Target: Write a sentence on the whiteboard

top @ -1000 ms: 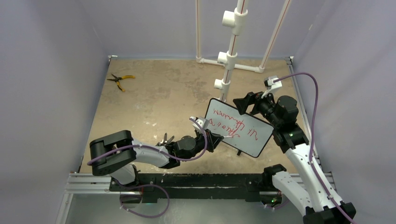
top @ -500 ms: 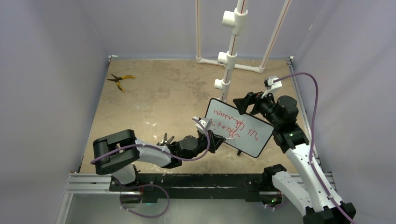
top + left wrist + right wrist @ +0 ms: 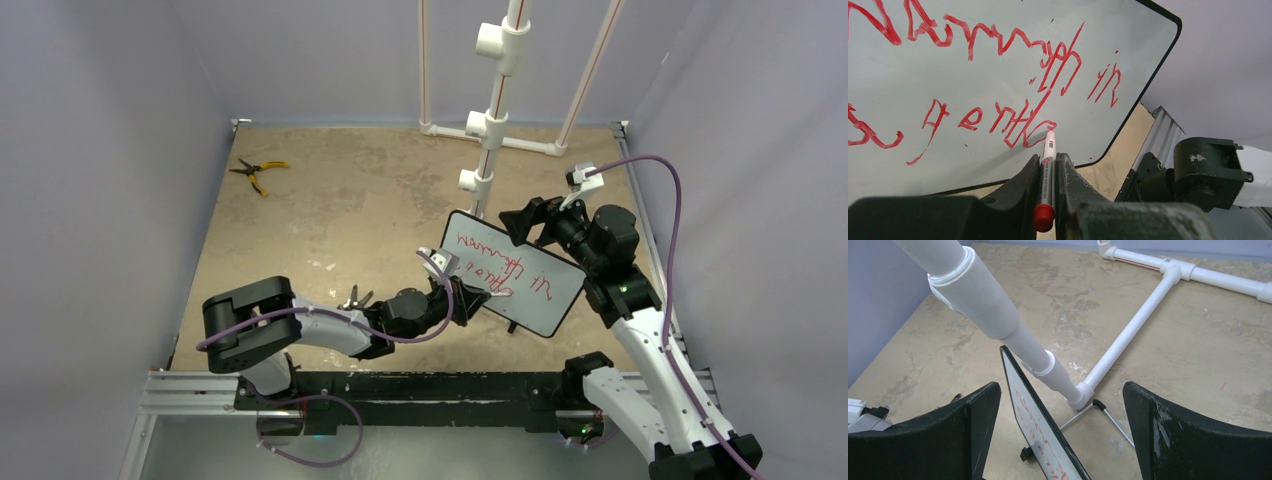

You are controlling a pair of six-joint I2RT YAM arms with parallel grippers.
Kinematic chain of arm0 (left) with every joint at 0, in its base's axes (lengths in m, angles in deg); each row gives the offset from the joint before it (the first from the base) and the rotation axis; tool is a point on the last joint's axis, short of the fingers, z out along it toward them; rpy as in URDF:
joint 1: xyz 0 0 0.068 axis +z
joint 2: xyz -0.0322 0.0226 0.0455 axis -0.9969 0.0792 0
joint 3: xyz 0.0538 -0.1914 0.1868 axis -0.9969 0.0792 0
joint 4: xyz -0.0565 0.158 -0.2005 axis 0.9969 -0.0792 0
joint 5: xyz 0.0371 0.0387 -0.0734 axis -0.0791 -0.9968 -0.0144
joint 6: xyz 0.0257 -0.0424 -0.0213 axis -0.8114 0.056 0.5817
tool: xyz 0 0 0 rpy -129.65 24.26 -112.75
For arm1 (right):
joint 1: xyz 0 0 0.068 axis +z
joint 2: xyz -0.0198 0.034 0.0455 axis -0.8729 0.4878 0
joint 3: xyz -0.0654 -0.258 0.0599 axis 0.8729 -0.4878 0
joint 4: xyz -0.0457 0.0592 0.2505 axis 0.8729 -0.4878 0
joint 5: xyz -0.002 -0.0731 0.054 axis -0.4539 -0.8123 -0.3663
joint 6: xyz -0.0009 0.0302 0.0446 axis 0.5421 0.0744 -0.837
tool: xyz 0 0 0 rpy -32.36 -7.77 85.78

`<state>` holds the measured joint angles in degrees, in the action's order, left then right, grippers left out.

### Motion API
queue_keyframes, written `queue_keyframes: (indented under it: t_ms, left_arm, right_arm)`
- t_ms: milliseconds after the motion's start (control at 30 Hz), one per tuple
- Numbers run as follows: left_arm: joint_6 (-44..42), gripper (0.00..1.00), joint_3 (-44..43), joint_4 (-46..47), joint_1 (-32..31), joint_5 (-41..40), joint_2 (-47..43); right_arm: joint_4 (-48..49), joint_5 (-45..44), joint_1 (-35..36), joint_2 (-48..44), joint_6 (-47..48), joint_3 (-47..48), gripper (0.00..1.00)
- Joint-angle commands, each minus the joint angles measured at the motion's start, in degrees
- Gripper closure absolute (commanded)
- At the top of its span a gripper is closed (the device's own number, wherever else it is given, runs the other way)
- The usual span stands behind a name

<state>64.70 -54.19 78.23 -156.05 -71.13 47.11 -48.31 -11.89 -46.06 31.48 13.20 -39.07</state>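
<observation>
The whiteboard [image 3: 556,304] stands tilted on the floor at the right, propped on a wire stand [image 3: 1104,413]. The sentence [image 3: 500,264] is a red scrawl in two lines [image 3: 1013,45] across its face. My left gripper [image 3: 482,296] is shut on a red marker [image 3: 1048,165]. The marker's tip touches the board [image 3: 1133,45] at the end of the lower line. My right gripper [image 3: 522,222] hangs open behind the board's top. In the right wrist view, the board's edge [image 3: 1020,390] runs between my right gripper's [image 3: 1060,390] fingers with a gap on each side.
A white PVC pipe frame [image 3: 490,120] rises just behind the board, and its upright [image 3: 983,295] is close to my right fingers. Yellow-handled pliers [image 3: 258,172] lie at the far left. A small dark tool [image 3: 355,297] lies by my left arm. Grey walls enclose the floor.
My left gripper has slid a little to the right along the lower line with the marker. The right arm and the board have not moved.
</observation>
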Motion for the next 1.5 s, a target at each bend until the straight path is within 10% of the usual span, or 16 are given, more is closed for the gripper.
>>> queue_keyframes:
  t_ms: [0,1467]
  left_arm:
    - [-0.4,1.0,-1.7,2.7,-0.3,0.8,-1.2]
    - [-2.7,1.0,-7.4,-1.1,-2.2,-1.0,3.5]
  right_arm:
    - [1.1,-0.7,0.3,-0.7,0.6,0.2,0.05]
    - [1.6,-0.7,0.3,-3.0,0.5,-0.3,0.05]
